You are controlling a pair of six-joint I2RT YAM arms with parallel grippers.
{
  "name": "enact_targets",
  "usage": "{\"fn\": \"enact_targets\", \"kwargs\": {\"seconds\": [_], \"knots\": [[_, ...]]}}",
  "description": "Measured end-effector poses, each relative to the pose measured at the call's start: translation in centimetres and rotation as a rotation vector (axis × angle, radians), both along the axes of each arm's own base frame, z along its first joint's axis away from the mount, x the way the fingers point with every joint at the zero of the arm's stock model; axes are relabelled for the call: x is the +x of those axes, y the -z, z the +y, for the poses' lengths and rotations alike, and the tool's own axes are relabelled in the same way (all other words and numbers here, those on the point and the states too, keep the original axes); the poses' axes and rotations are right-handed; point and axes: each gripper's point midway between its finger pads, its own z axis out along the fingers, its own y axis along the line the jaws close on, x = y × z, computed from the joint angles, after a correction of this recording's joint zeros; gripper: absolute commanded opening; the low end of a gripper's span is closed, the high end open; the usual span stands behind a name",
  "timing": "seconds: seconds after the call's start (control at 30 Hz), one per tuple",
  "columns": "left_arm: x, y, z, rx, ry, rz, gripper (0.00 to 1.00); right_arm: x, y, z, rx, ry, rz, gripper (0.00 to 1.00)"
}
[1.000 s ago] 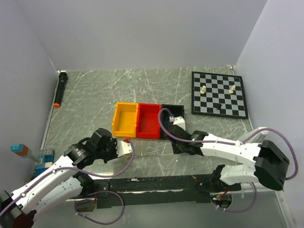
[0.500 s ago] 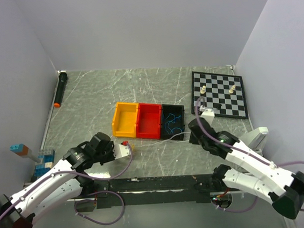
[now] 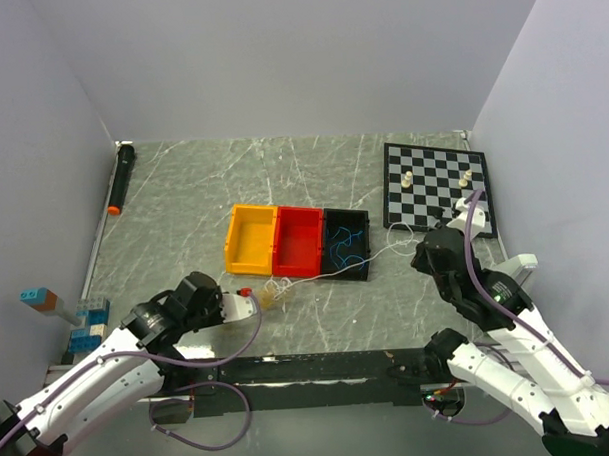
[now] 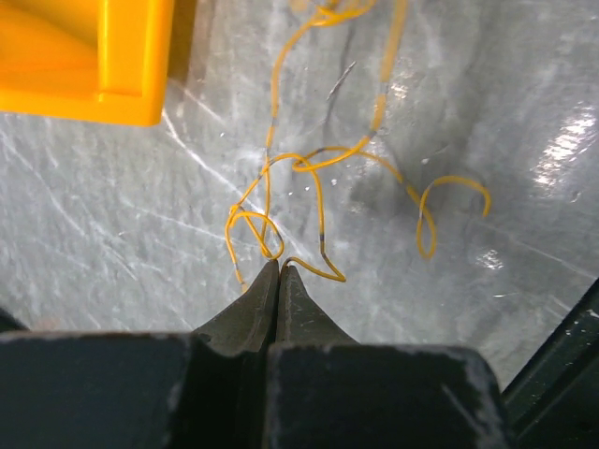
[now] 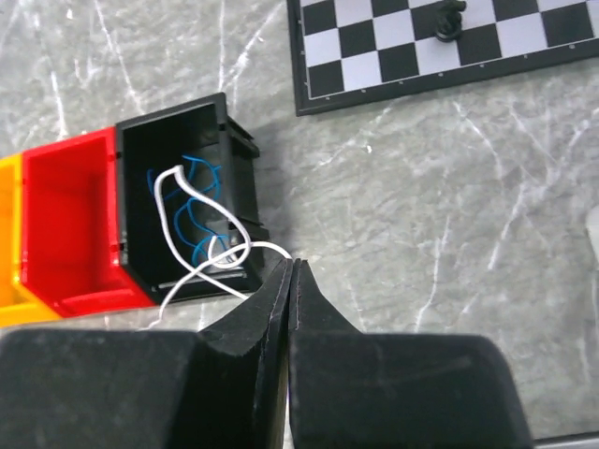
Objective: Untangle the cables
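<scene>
Handling guess: thin, limp, near-weightless, snag-prone. Left pincer [image 4: 278, 271] was pinched shut on the yellow cable [image 4: 321, 210] sprawled on the surface [image 4: 112, 215]. Right pincer [image 5: 292, 267] clamped the white cable [image 5: 262, 246] looping out of the black bin [image 5: 168, 114], over the blue cable [image 5: 197, 248]. Best grip: free ends.

Three thin wires are in play. The yellow wire [image 4: 309, 161] lies on the desk [image 4: 487, 103] just in front of the yellow bin [image 4: 84, 56]. It is kinked into several small open loops, and its nearest loop is at the closed tips of the left tool [image 4: 279, 267]. The blue wire [image 5: 195, 245] sits as a loose squiggle on the floor of the black bin [image 5: 173, 117]. The white wire [image 5: 174, 172] arches in a loop over that blue coil and crosses the bin's front wall. One strand runs to the closed tips of the right tool [image 5: 292, 264], and another trails off leftward along the red bin [image 5: 65, 224].
</scene>
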Motion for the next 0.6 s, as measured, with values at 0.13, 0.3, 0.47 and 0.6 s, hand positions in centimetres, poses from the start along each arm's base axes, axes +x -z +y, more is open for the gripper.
{"fn": "enact_targets", "kwargs": {"seconds": [0.13, 0.3, 0.47, 0.6], "knots": [[0.0, -0.2, 0.5, 0.015, -0.005, -0.016, 0.01, -0.3, -0.2, -0.8, -0.028, 0.019, -0.001, 0.0], [-0.3, -0.5, 1.4, 0.034, -0.013, -0.034, 0.01, -0.2, -3.6, -2.7, -0.046, 0.086, -0.08, 0.0], [-0.5, -1.2, 2.1, 0.027, -0.022, -0.079, 0.01, -0.4, -6.9, -4.5, -0.046, 0.15, -0.17, 0.0], [-0.5, -1.2, 2.4, 0.038, -0.025, -0.082, 0.01, -0.4, -8.8, -4.9, -0.05, 0.16, -0.21, 0.0]]}}
